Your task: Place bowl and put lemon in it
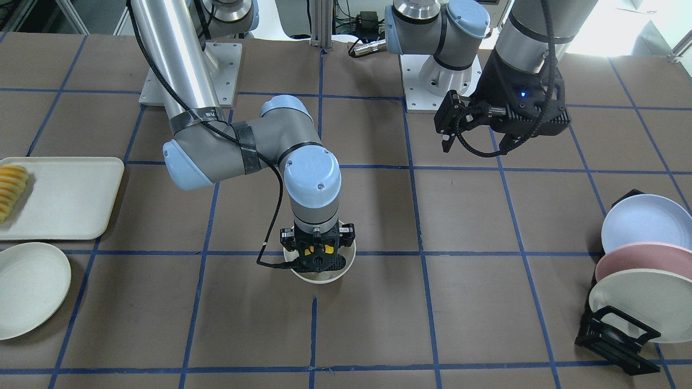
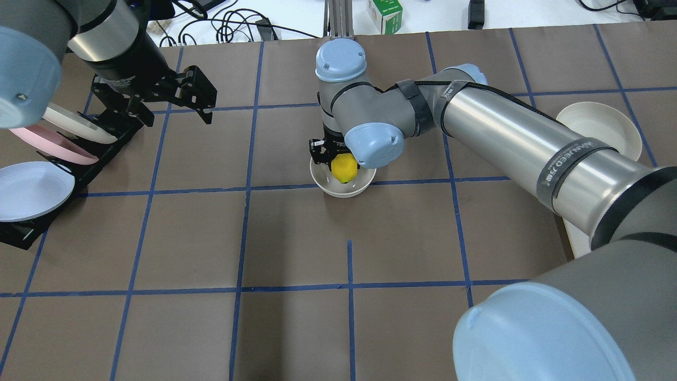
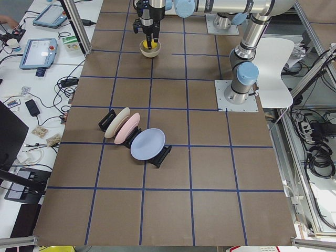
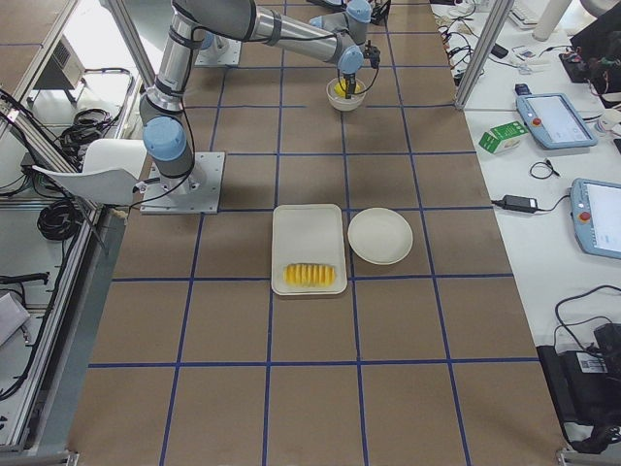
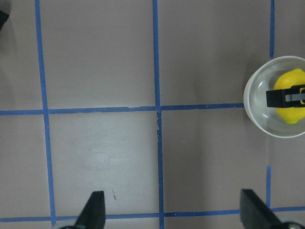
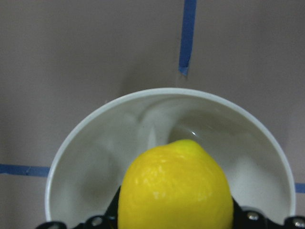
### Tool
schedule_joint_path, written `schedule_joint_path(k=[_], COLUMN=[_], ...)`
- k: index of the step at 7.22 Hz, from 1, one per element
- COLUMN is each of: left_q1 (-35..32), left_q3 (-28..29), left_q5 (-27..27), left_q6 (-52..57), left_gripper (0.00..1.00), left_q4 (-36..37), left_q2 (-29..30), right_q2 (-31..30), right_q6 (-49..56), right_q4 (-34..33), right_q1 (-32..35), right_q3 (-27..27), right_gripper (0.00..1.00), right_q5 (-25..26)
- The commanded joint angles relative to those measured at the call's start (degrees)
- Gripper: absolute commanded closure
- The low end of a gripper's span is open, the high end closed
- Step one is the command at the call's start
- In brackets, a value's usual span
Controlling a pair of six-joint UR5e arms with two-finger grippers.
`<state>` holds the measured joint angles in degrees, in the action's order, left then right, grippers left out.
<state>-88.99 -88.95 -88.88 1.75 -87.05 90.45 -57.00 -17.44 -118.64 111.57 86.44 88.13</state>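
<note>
Lemon (image 6: 175,191) is clamped between the fingers of my right gripper (image 1: 318,253), its nub pointing away from my wrist and down into the off-white bowl (image 6: 157,119). I hold it low over the middle of the bowl, about level with the rim; I cannot tell whether it touches the glossy bottom. The bowl stands upright near the middle of the brown table (image 2: 296,238), on one of the blue tape lines (image 2: 211,188).

My left gripper (image 5: 174,210) hangs over bare table well apart from the bowl, fingers spread wide with nothing between them. Near it stands a black plate rack (image 1: 616,337) with a blue plate (image 1: 646,221), a pink plate (image 1: 638,259) and a cream plate (image 1: 643,305) upright in it. At the table's other end lies a cream tray (image 1: 70,197) carrying a row of yellow-orange fruit slices (image 1: 11,189), with a flat off-white plate (image 1: 30,286) just beside it.
</note>
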Motion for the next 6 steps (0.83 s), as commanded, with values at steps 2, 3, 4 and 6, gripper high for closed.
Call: schedule_joint_path(k=[2,3,4,6], left_q1=[0.04,0.13,0.39,0.31], left_q3=[0.97,1.06,2.37,3.88], left_q5=[-3.2,-2.36,1.56,-0.84], left_q6=[-0.08,-0.08,-0.51,0.01], left_gripper=[0.0,0.0,0.0,0.0], left_q4=[-2.33,-3.47,-3.05,-3.83], left_q2=[-1.05,-0.98,-0.63,-0.18], right_q2=[-0.21,-1.69,-5.8,-13.8], right_q6=[-1.02,-0.93,-0.76,-0.23], right_q4=[0.42,0.43,0.87,9.53], right_q1=[0.31,0.22,-0.39,-2.84], right_q3=[0.04,-0.22,-0.13,-1.09], right_gripper=[0.0,0.0,0.0,0.0], right_q5=[1.08,1.0,0.39,0.64])
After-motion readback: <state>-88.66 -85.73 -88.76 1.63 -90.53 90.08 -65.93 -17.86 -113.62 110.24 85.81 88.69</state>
